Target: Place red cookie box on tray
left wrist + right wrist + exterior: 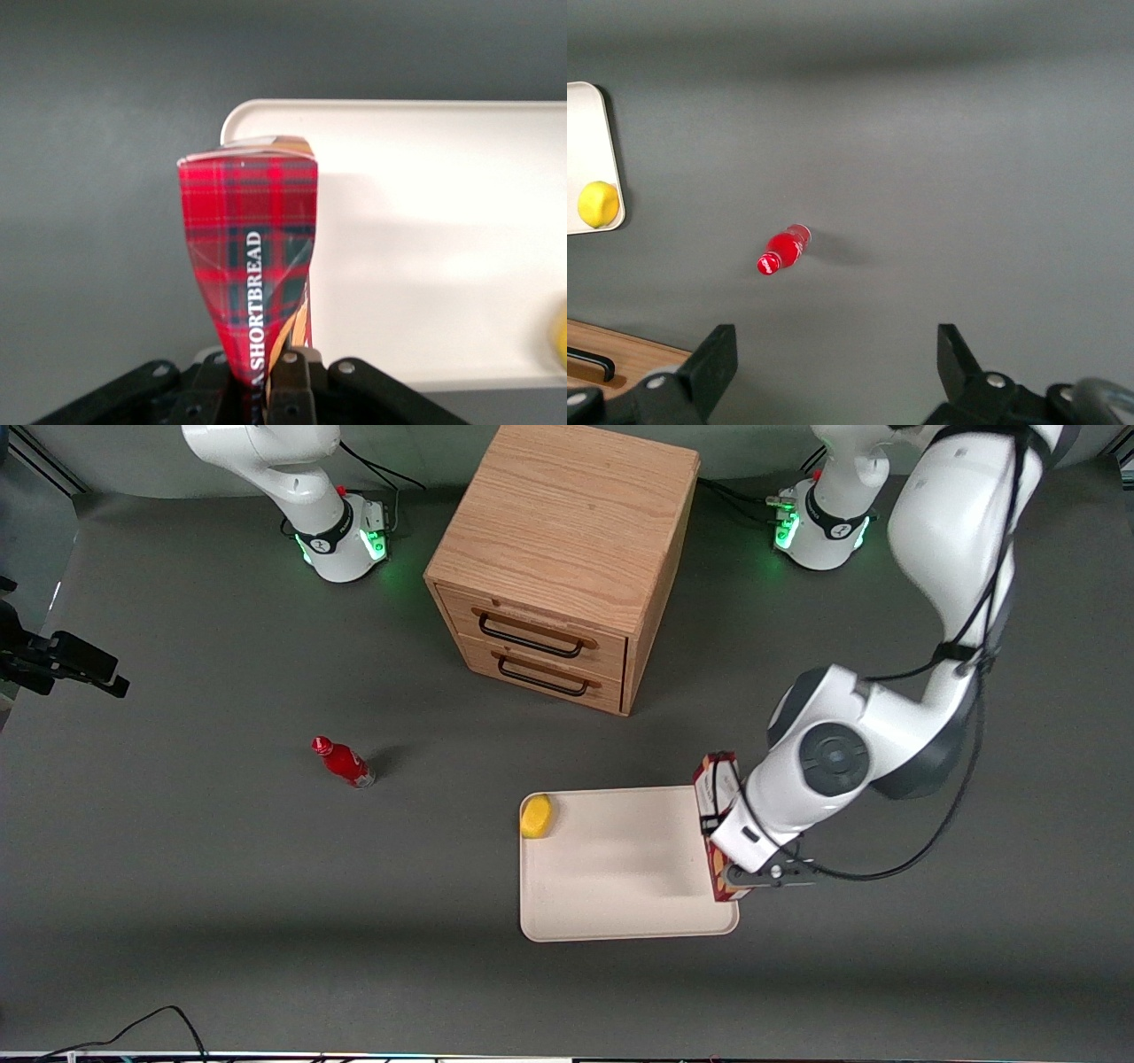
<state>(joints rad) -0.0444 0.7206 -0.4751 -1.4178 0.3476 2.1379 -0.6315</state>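
The red cookie box (pixel 252 266) is thin, with red checks and the word SHORTBREAD on it. It hangs over the tray's (pixel 620 877) edge at the working arm's end. A yellow thing (pixel 536 816) sits in the tray's corner. The gripper (pixel 266 376) is closed tight on the box — pinching its middle.

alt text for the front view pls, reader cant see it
The left arm's gripper holds the red cookie box over the working-arm edge of the tray, across from where a yellow object lies. A red bottle and wooden drawer cabinet stand elsewhere.
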